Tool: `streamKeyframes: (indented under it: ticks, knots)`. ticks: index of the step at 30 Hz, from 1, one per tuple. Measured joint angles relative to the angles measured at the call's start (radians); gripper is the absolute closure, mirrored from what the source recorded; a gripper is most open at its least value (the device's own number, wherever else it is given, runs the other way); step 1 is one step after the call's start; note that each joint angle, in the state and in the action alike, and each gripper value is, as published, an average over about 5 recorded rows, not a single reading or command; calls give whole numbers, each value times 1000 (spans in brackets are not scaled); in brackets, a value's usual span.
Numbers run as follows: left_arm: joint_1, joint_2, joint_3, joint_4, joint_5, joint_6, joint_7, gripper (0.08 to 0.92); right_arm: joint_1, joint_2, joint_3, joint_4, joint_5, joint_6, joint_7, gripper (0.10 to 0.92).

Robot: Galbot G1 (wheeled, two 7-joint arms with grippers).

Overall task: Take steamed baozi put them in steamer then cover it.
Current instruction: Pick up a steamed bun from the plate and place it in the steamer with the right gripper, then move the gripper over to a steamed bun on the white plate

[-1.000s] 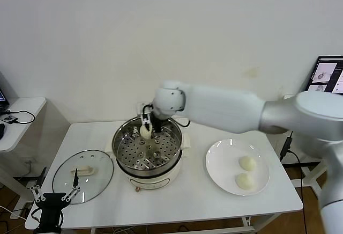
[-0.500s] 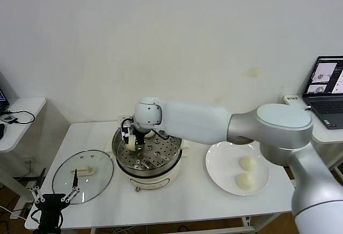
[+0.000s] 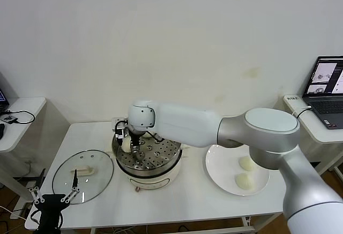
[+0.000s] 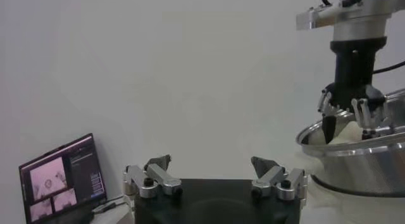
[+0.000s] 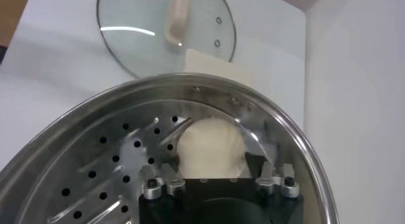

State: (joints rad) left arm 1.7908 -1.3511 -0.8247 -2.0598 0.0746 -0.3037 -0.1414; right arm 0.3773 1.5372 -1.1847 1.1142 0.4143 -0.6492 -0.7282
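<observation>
Jaws of the right gripper point(image 3: 127, 144) opening to let go of one bun point(image 5: 210, 150), low inside the steamer point(image 3: 172, 161), at its left wall and just above the perforated tray point(image 5: 120, 174). Seen from the right wrist, bun between the spread fingers point(image 5: 166, 178), its far side close to the shiny rim. Right arm point(image 3: 214, 129) stretched across from the right, over the pot. Steamer stood mid-tabletop point(image 3: 96, 212) on its cream base. Two more buns point(image 3: 247, 163) lay on the white plate point(image 3: 217, 172), right of the steamer, one behind the other and slightly apart. Glass lid point(image 3: 63, 183) lay flat on the tabletop, left of the steamer and just beside it, cream handle point(image 3: 81, 172) up.

Left gripper point(image 3: 54, 199) hung at the near left corner of the tabletop, by the lid's near edge; jaws spread wide, nothing between them. Laptop point(image 3: 326, 85) open on a side desk at far right.
</observation>
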Motion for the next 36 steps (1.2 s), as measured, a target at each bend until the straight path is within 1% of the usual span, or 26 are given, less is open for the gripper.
streamKeyframes:
  ticks: [5,9,15,20,29,36]
  knots:
    - [-3,-1,0,7,0,-4,-1,177,55,-52,-6,46,-20,27,-67,203]
    - [-5,0,3,12,0,-5,-1,177,123,-129,-19,106,-49,71,-142,202]
    - [-3,10,5,18,-1,-6,0,177,218,-303,-42,222,-106,156,-256,203]
    - [-8,16,10,17,-1,-3,3,177,251,-478,-50,326,-162,224,-321,202]
    - [-6,17,28,17,11,1,4,177,181,-789,-11,482,-283,303,-359,202]
    - [3,11,37,15,21,4,5,177,13,-957,86,540,-388,335,-358,203]
